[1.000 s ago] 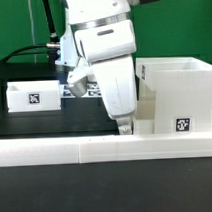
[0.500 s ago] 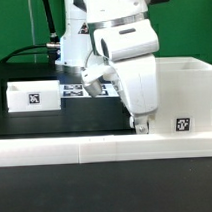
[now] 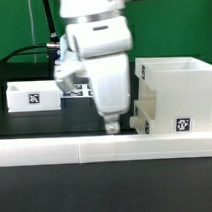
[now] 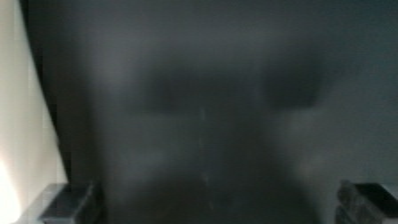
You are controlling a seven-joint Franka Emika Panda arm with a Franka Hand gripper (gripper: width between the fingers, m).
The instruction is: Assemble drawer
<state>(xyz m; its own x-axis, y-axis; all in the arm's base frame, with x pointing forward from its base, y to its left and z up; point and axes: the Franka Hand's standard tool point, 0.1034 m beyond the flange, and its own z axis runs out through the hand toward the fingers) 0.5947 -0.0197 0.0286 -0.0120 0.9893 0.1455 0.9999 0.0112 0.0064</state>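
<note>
Tray (image 3: 32, 97) ext view's left, housing (image 3: 179, 89) right, gripper (image 3: 112, 126) btwn, rail (image 3: 56, 149) in front

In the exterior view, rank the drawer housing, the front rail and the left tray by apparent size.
Largest, too close to rank: drawer housing (bulkier, cropped by the frame) and rail (longer, nearer the camera).
Smallest: tray.

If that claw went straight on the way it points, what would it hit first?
Most likely the bare black tabletop: the gripper points down, and the wrist view shows only dark surface ahead, though it is blurred.
</note>
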